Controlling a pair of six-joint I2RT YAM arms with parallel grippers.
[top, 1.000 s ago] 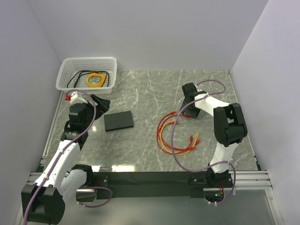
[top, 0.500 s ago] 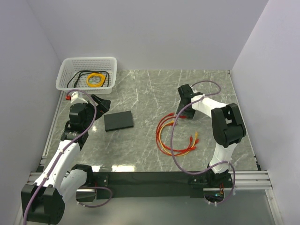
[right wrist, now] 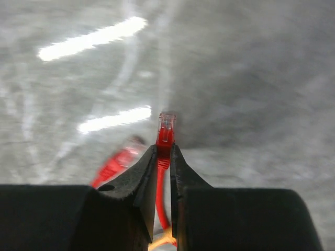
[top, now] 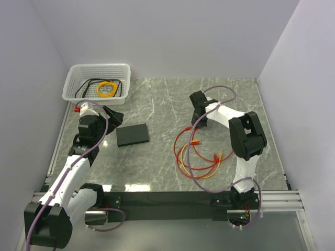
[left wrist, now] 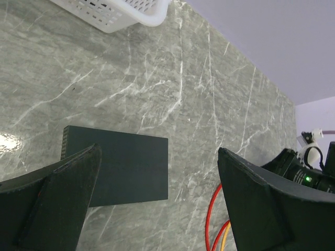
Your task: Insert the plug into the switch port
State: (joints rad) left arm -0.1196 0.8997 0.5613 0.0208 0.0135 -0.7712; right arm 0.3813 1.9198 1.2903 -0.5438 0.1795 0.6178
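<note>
The right gripper pinches the plug by its red boot, and the clear tip projects beyond the fingertips. The left gripper stands spread wide, holding nothing, above the black switch box. Both operate over a grey marbled table enclosed by plain pale walls. The plug lies well apart from the box, to its right. The switch port cannot be made out.
</note>
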